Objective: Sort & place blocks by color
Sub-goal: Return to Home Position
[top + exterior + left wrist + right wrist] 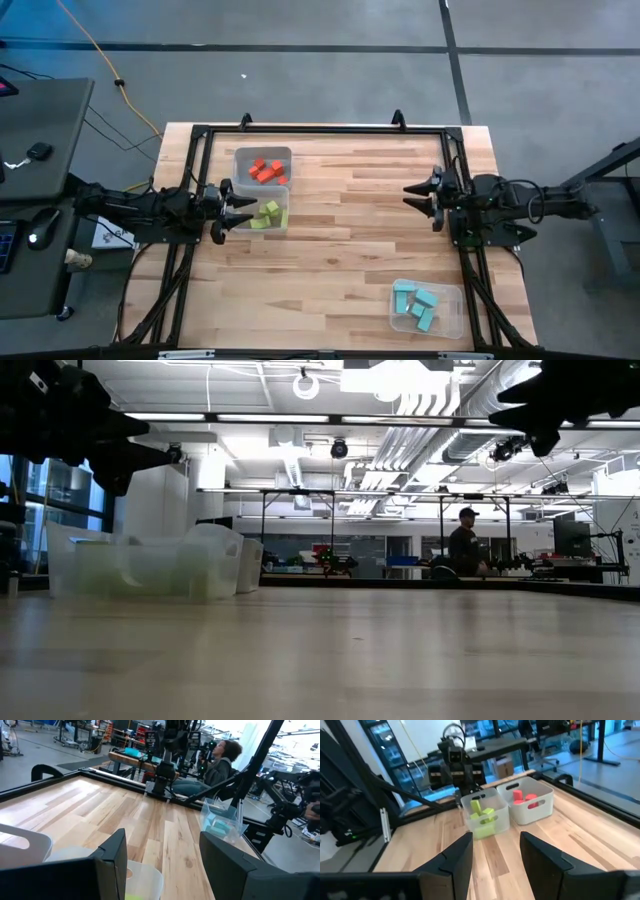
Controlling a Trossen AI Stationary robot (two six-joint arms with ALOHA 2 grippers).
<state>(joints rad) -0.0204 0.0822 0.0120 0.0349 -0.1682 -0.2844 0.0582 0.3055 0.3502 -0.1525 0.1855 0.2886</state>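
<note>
High view: teal blocks (418, 303) in near tub (455, 322). Green blocks (266, 214) in clear tub (284, 226), red blocks (265, 170) in bin (240, 158) beyond. Judged light, rigid, smooth: pinch flat opposite faces. Left gripper (161, 834) at clear tub, right gripper (496, 835) opposite, both spread, empty. Table (340, 240) middle open; rails (320, 128) bound it.

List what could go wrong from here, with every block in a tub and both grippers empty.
1. The left gripper, open, hangs over the edge of the green tub. If it dips while moving off, it could catch the rim, spill the green blocks or shove the red tub beside it.
2. The teal tub sits near the front edge of the table, beside the right arm's frame, and a bump might push it off. The right gripper, open, is clear of all tubs.
</note>
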